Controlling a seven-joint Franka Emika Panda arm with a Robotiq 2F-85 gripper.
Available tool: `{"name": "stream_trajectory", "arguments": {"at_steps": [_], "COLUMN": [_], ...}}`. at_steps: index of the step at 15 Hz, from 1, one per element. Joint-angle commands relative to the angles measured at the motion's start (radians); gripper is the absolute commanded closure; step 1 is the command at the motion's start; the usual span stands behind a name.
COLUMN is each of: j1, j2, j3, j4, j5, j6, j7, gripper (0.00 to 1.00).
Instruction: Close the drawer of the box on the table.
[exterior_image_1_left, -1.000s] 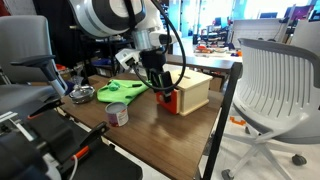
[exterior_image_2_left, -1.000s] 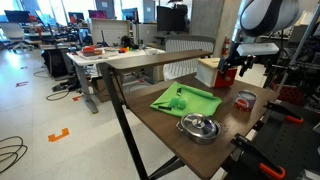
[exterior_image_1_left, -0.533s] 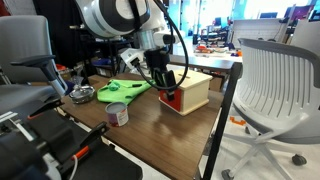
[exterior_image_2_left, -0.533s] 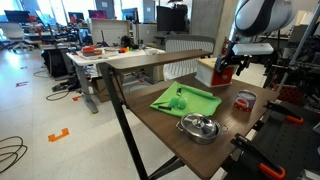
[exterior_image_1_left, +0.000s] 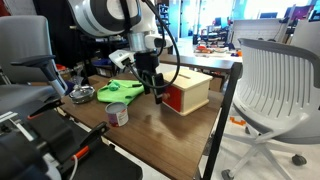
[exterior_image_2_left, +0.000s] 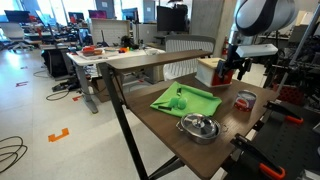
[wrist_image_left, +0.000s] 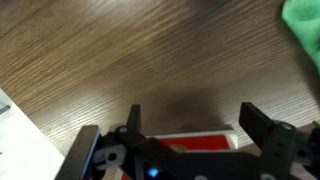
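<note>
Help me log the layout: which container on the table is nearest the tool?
The pale wooden box with the orange-red drawer: the tool hangs right at its front, while the printed can and metal pot stand farther off.

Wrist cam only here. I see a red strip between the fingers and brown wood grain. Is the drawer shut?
Observer: In an exterior view the orange-red square drawer front looks flush with the end of the pale wooden box; none of its wooden sides show.
Operator: Are we touching it?
Observer: Cannot tell at this size. The gripper hangs right beside that front, low over the dark brown wood-grain table.
Operator: Anything else close on that side?
Observer: A small printed can stands apart from the box, nearer the table's front edge.
</note>
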Motion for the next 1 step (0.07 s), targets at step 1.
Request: {"name": "stream_trajectory", "arguments": {"at_steps": [1], "j1": [-0.091], "j2": [-0.163], "j3": [0.127], "j4": [-0.114], "j5": [0.105], "j6": [-0.103], "j7": [-0.195], "gripper": [0.0]}}
